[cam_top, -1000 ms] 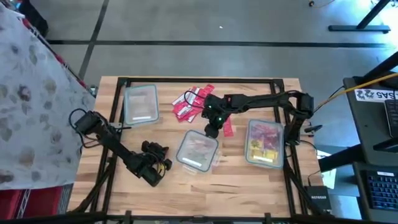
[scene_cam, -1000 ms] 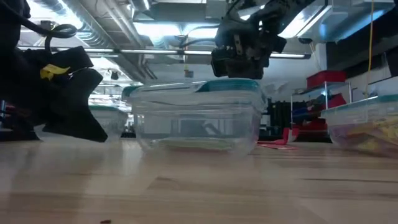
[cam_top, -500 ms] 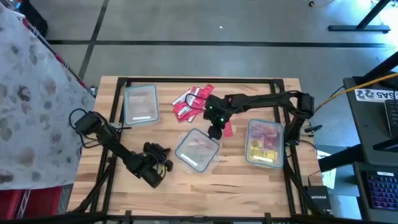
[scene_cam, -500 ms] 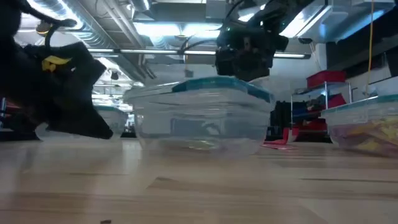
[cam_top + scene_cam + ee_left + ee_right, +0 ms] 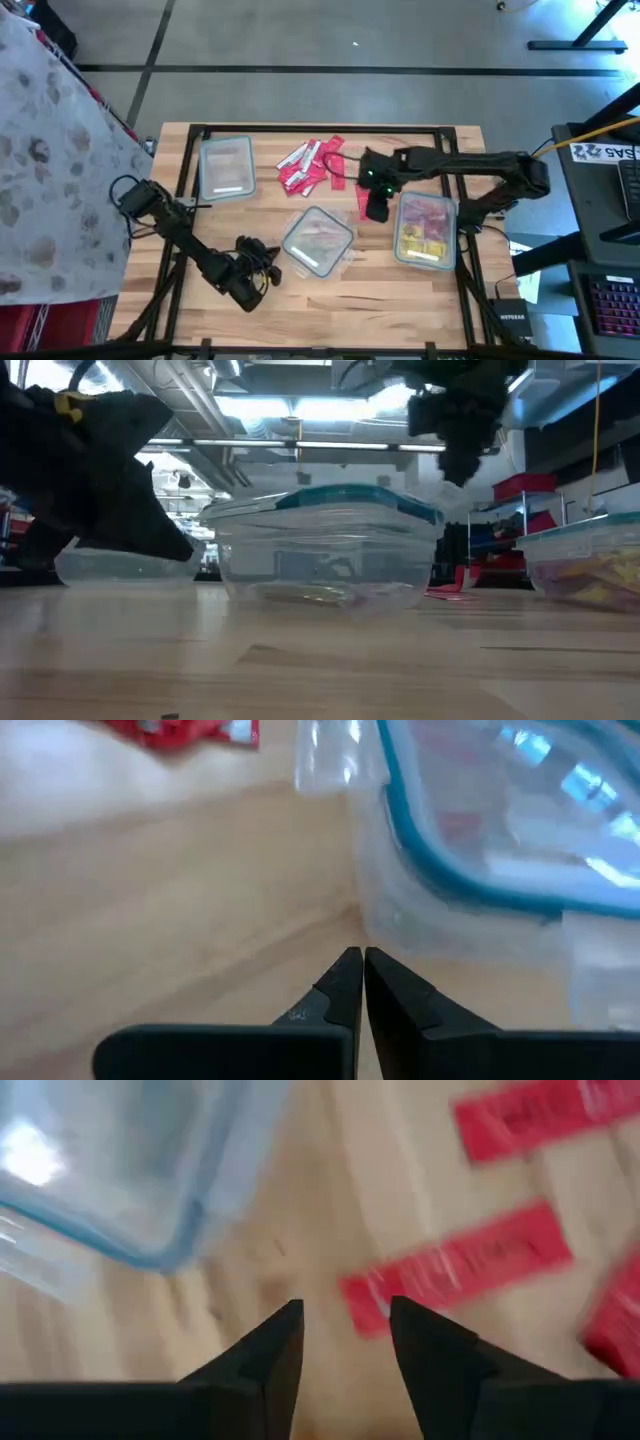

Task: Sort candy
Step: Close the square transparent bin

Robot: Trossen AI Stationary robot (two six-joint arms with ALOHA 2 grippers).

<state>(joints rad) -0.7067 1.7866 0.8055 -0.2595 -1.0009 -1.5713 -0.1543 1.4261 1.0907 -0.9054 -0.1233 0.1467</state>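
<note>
Right end effector point(image 5: 376, 210) right of frame centre, fingers apart, above red candy point(image 5: 312, 164) strewn toward upper centre. Left end effector point(image 5: 266, 268) at lower left, fingers together, beside middle clear tub point(image 5: 317, 240). All on wooden desk point(image 5: 400, 285).
</note>
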